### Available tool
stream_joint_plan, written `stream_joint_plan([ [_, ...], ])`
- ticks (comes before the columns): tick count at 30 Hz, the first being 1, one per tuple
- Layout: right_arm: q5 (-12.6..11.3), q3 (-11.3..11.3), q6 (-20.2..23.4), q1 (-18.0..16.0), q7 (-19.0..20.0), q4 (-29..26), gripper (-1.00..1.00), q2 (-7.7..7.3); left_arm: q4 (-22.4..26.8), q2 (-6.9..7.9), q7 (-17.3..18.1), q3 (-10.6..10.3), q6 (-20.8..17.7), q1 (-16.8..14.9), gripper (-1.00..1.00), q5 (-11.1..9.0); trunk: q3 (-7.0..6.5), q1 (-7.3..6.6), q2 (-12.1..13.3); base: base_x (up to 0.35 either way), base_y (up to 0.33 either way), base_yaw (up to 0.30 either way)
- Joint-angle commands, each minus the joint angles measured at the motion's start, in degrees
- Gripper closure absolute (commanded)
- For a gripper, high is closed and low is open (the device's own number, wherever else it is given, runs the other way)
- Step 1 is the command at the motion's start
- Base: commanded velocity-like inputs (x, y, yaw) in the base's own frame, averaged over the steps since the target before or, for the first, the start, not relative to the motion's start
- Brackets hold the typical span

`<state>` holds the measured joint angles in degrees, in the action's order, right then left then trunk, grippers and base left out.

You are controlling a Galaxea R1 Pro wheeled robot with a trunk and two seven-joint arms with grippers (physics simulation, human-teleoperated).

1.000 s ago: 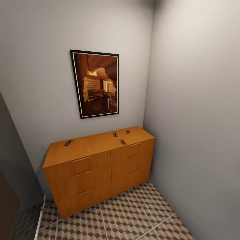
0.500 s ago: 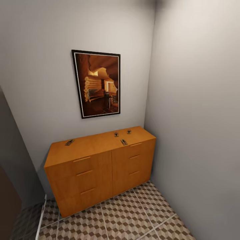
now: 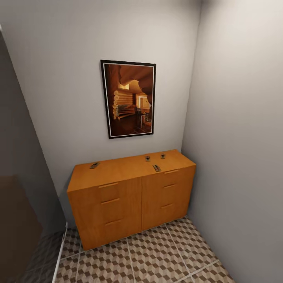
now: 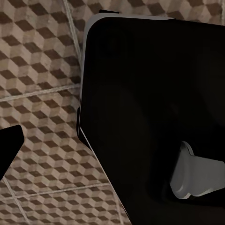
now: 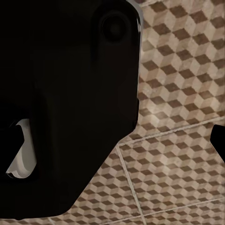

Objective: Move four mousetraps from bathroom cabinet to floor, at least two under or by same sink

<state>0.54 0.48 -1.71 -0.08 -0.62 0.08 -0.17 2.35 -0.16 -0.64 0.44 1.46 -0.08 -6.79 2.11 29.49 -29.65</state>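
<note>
The orange-brown cabinet [image 3: 131,196] stands against the far grey wall in the right corner of a narrow room, its drawer fronts with slim bar handles facing the camera. All four mousetraps lie flat on its top: one mousetrap [image 3: 94,165] alone near the far left edge, well apart from the other three, which cluster toward the right, namely a second mousetrap [image 3: 147,158] near the back, a third mousetrap [image 3: 162,156] just to its right, and a fourth mousetrap [image 3: 157,168] nearer the front edge above the right-hand drawers. A dark-framed picture [image 3: 129,98] of a log interior hangs on the wall above the cabinet. The bathroom floor [image 3: 157,259] with its cube-pattern tiles spreads in front of the cabinet toward the camera, with nothing lying on the visible part. In the left wrist view a large black robot body part [image 4: 154,112] lies over the same patterned tiles, and the right wrist view shows a similar black robot part [image 5: 65,103] above the floor; in neither can I tell whether the gripper fingers are apart or together. The traps sit far up on the cabinet top, well apart from both wrist cameras' patch of floor.
</note>
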Motion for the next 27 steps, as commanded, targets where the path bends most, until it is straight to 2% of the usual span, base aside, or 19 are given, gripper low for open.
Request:
stream_joint_plan([
  [1, 0.0, 0.0, -0.2, 0.0, -0.1, 0.0, -1.00, 0.00, 0.0, -0.02, -0.1, 0.0, 0.1, 0.0, -1.00, -0.5, 0.09, 0.03, -0.1, 0.000, 0.000, 0.065],
  [9, 0.0, 0.0, -0.2, 0.0, 0.0, 0.0, -1.00, 0.00, 0.0, 0.04, 0.0, 0.0, 0.1, 0.0, -1.00, -0.5, 0.09, 0.03, -0.1, 0.131, 0.000, 0.026],
  [27, 0.0, 0.0, -0.2, 0.0, 0.0, 0.0, -1.00, 0.00, -0.1, 0.07, 0.0, 0.0, 0.1, 0.0, -1.00, -0.6, 0.09, 0.03, -0.1, 0.300, 0.000, 0.002],
])
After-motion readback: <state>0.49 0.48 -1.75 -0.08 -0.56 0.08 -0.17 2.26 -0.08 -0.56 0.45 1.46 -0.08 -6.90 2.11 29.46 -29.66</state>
